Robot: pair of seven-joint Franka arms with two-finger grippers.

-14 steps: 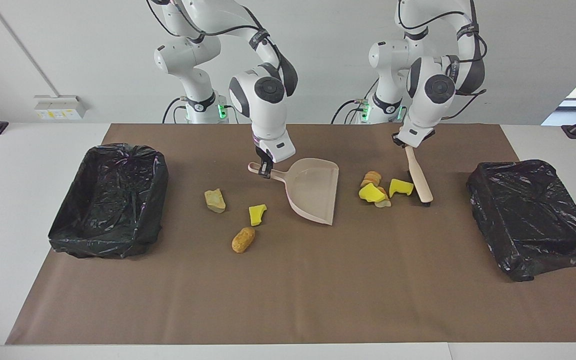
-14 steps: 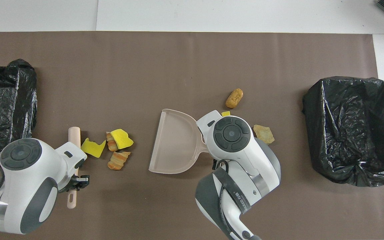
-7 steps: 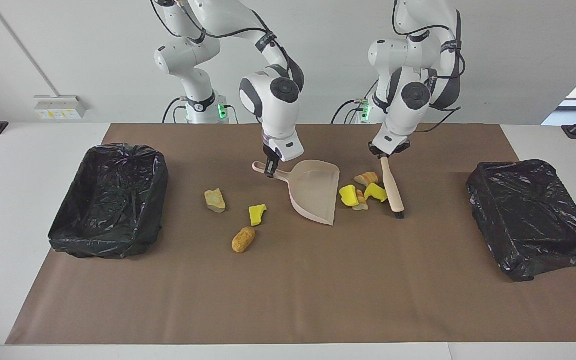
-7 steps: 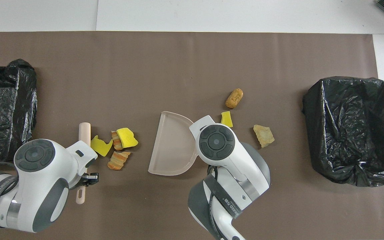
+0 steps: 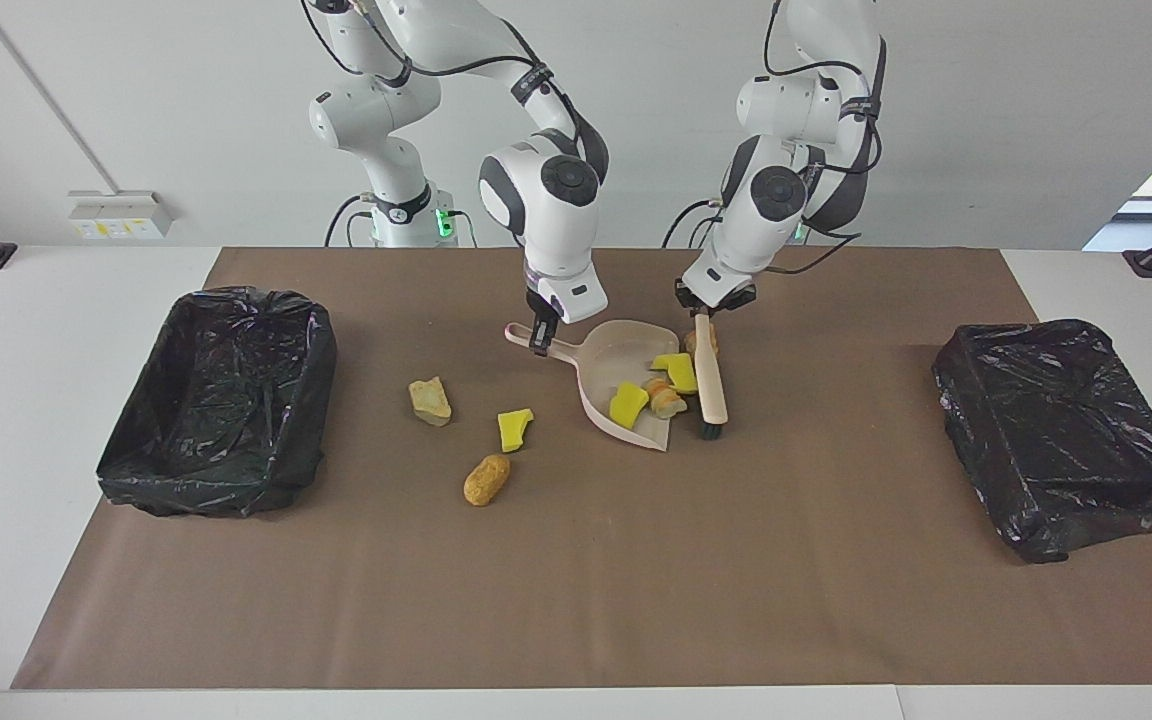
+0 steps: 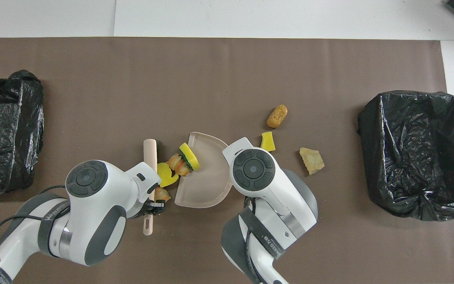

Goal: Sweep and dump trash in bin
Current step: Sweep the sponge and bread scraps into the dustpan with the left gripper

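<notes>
My right gripper [image 5: 539, 338] is shut on the handle of the pale pink dustpan [image 5: 626, 372], which rests on the mat. My left gripper [image 5: 704, 306] is shut on the beige-handled brush [image 5: 709, 378], whose bristles touch the mat at the pan's mouth. Several trash scraps lie at the mouth: a yellow sponge chunk [image 5: 628, 404] and a bread piece [image 5: 665, 399] on the pan, with a second bread piece and another yellow chunk [image 6: 166, 178] against the brush. Three scraps lie beside the pan toward the right arm's end: a tan piece [image 5: 429, 400], a yellow chunk [image 5: 513, 428] and an orange-brown piece [image 5: 486, 479].
A black-bag-lined bin [image 5: 216, 400] stands at the right arm's end of the brown mat, and a second one [image 5: 1066, 430] at the left arm's end. In the overhead view my right wrist covers the dustpan's handle.
My left gripper has swept the brush toward the dustpan, pushing the cluster of scraps to its mouth and partly onto it. The dustpan shifted slightly earlier and now holds still.
</notes>
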